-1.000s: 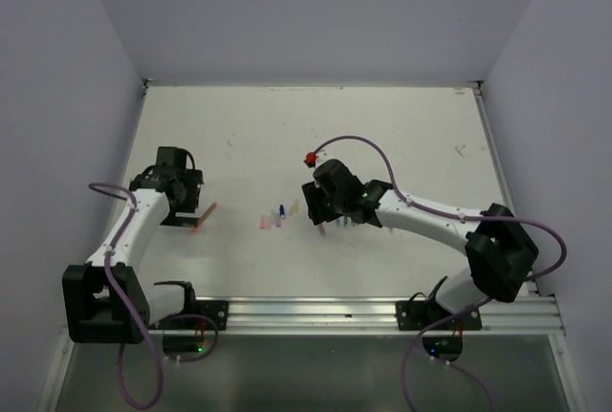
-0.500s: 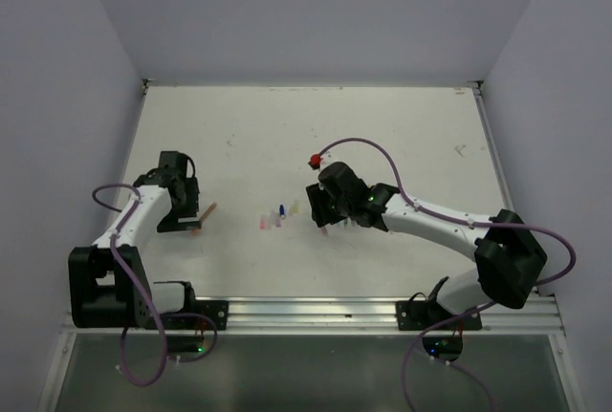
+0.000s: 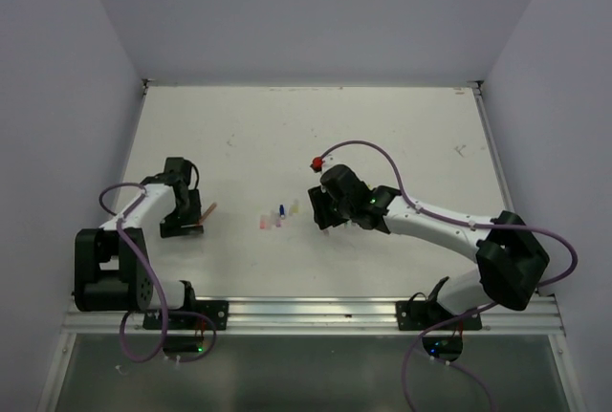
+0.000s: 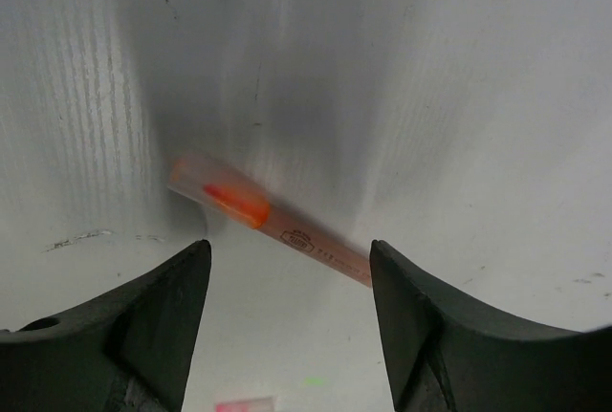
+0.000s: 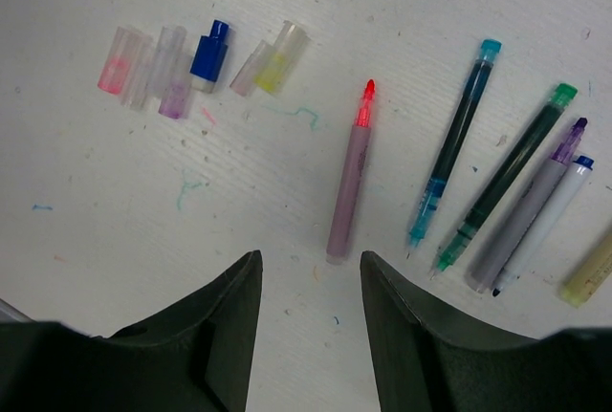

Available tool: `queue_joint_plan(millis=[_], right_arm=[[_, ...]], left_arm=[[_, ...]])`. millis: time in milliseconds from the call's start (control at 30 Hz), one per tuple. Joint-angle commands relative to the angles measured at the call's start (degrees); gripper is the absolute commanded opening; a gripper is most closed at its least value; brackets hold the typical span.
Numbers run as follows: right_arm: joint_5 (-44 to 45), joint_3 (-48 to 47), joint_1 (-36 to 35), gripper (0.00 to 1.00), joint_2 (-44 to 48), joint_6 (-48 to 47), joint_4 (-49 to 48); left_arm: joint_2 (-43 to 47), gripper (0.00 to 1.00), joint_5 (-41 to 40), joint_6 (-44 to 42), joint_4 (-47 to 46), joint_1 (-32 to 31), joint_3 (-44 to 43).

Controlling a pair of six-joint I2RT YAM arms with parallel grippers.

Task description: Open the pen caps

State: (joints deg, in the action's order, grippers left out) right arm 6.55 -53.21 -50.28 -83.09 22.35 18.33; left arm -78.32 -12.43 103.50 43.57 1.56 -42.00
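The left gripper has its two fingers spread wide, one on each side of one orange pen, and it is not pinching it. This pen lies flat on the white table. In the left wrist view it slants from the top left down to the bottom right. Its see-through cap is still on, at the top left end. The right gripper is spread open too, with nothing between its fingers. Just past its fingers lies a pink pen with no cap, its red tip pointing away from the gripper. To the right of it lie five more pens, side by side, all leaning the same way. To the left sit several loose caps in a short row: pink, purple, blue and pale yellow.
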Motion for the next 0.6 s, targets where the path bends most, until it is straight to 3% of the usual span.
queue_joint_plan(millis=[0,167,400,567], right_arm=[[1.5,0.4,0.2,0.5,2.1,-1.0,-1.6],[1.8,0.5,0.2,0.5,2.8,-0.9,-1.5],[2.2,1.2,0.2,0.5,4.3,-0.6,-1.1],[2.9,1.3,0.2,0.5,5.2,-0.2,-0.3]], left_arm=[[-1.2,0.7,-1.9,2.1,-1.5,0.7,0.7],[-3.3,0.54,-2.0,2.1,-1.7,0.8,0.8],[-8.2,0.49,-0.6,1.0,-0.5,1.1,-1.1],[-11.1,0.27,0.6,-0.8,-1.1,1.2,-0.8]])
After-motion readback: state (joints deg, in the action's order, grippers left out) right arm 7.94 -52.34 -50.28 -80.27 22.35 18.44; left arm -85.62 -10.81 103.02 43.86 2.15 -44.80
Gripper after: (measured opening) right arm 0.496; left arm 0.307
